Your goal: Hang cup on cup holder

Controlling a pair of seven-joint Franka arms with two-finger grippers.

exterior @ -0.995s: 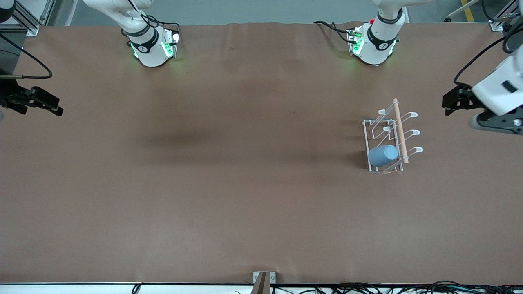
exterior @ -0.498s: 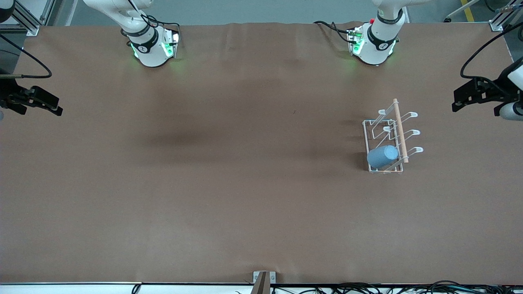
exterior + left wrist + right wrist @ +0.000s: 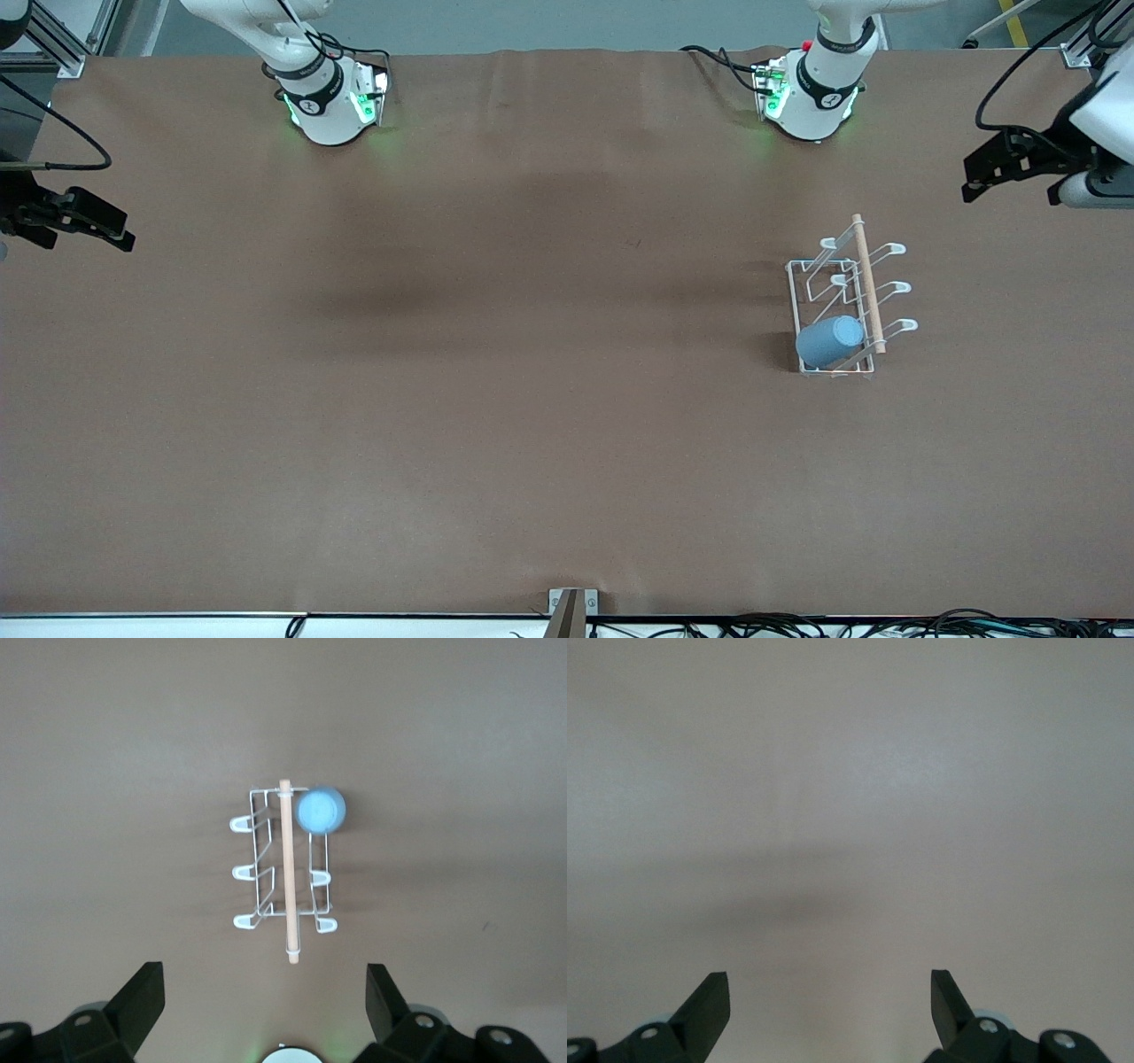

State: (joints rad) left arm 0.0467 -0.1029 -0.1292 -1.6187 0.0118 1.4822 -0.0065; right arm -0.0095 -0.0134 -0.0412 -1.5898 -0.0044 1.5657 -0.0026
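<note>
The light-blue cup (image 3: 830, 341) sits tilted over a prong of the white wire cup holder (image 3: 866, 283), at the holder's end nearest the front camera. In the left wrist view, seen from high up, the cup (image 3: 320, 810) shows as a round blue disc beside the holder's wooden rod (image 3: 286, 868). My left gripper (image 3: 972, 180) hangs open and empty in the air over the table, off the holder toward the left arm's end; its own view shows the jaws (image 3: 265, 981) wide apart. My right gripper (image 3: 124, 235) waits open at the right arm's end, its view (image 3: 830, 985) showing only bare cloth.
A brown cloth (image 3: 496, 416) covers the table. The two arm bases (image 3: 332, 106) (image 3: 808, 102) stand along the edge farthest from the front camera. A small metal bracket (image 3: 572, 607) and cables lie at the nearest edge.
My left gripper has drawn away from the holder, toward the arms' bases, still open. The cup stays on its prong. The right arm has not moved.
</note>
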